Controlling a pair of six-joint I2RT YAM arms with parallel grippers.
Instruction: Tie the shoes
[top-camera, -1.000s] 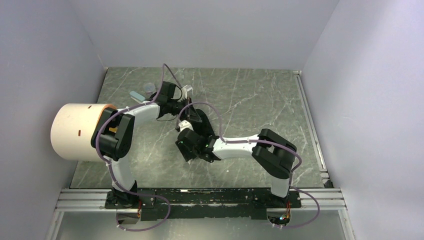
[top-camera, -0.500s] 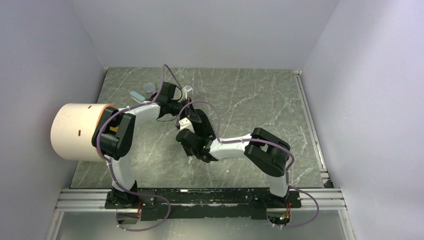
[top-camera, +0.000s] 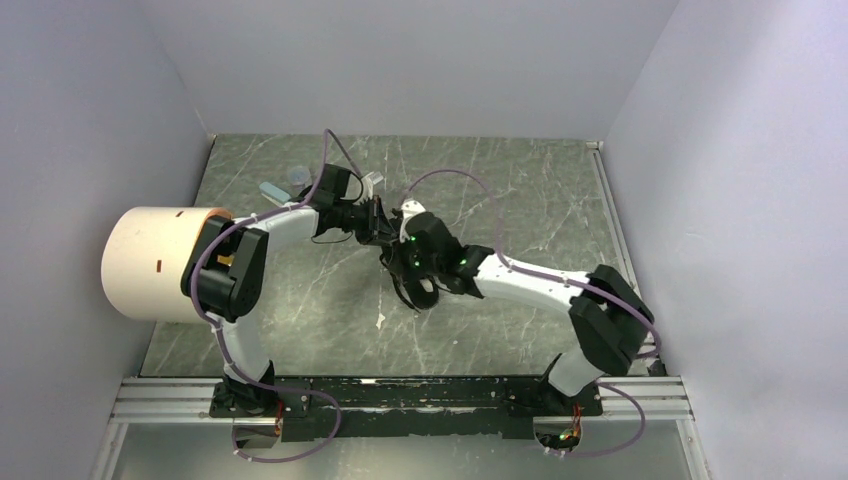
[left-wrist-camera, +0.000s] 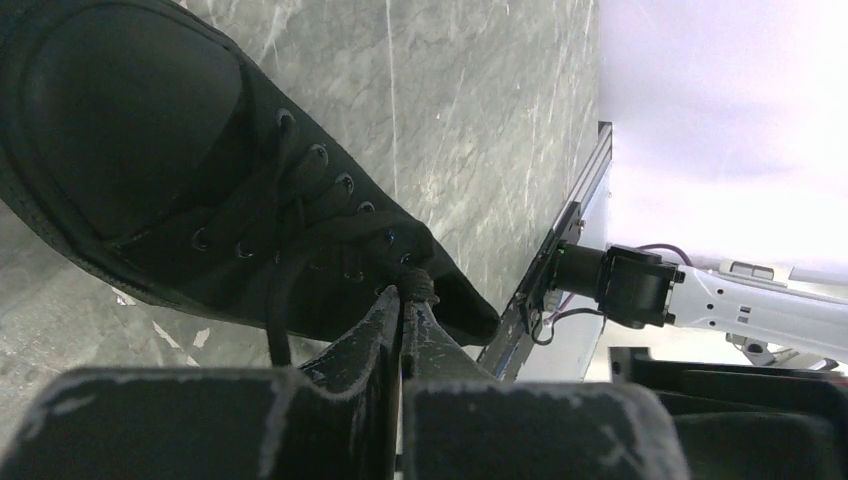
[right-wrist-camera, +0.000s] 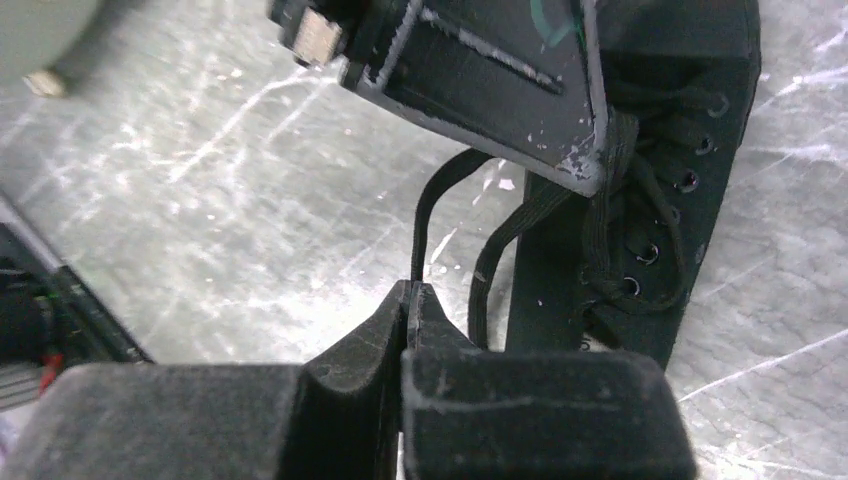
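Note:
The black shoe (left-wrist-camera: 130, 150) lies on the marble table, its eyelets and thin laces facing the left wrist camera. My left gripper (left-wrist-camera: 404, 292) is shut on a bunched bit of lace at the top eyelets, by the tongue. In the right wrist view the shoe (right-wrist-camera: 545, 285) lies to the right, and my right gripper (right-wrist-camera: 412, 290) is shut on a thin lace strand that rises to the left gripper's fingertips (right-wrist-camera: 590, 170). From above, both grippers meet mid-table, the left gripper (top-camera: 378, 220) beside the right wrist, and they cover most of the shoe.
A large cream cylinder (top-camera: 155, 262) stands at the table's left edge, next to the left arm's elbow. Small pale-blue items (top-camera: 285, 183) lie at the back left. A metal rail (top-camera: 620, 250) runs along the right edge. Walls close in three sides.
The right gripper has risen beside the shoe, moving only a little sideways, and has shut on a lace strand. The left gripper has stayed put.

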